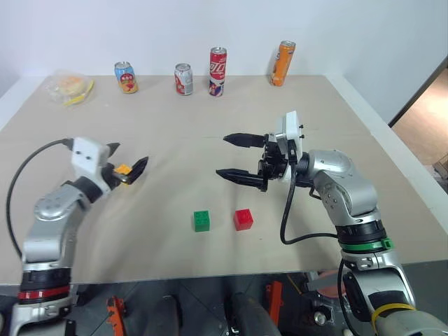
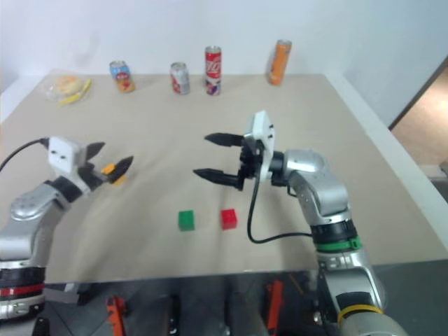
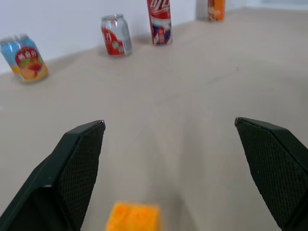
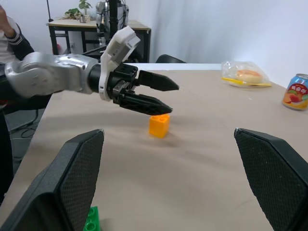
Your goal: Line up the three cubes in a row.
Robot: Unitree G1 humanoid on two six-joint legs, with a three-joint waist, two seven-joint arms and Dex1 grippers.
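The yellow-orange cube (image 1: 123, 170) sits on the table (image 1: 210, 119) at the left. My left gripper (image 1: 131, 155) hovers just above it, open, with nothing between the jaws; the right wrist view shows this gripper (image 4: 174, 98) clear of the cube (image 4: 159, 126). In the left wrist view the cube (image 3: 133, 217) lies low between the fingers (image 3: 72, 163). The green cube (image 1: 201, 220) and the red cube (image 1: 243, 219) stand side by side near the front edge, a small gap between them. My right gripper (image 1: 222, 155) hangs open above the table behind them, pointing left.
Along the far edge stand several drink cans: a blue one (image 1: 126, 77), a silver-red one (image 1: 183, 79), a tall red one (image 1: 218, 71) and an orange one (image 1: 283, 63). A clear bag of food (image 1: 68, 87) lies at the far left corner. A person's sleeve (image 4: 12, 36) shows beyond the table.
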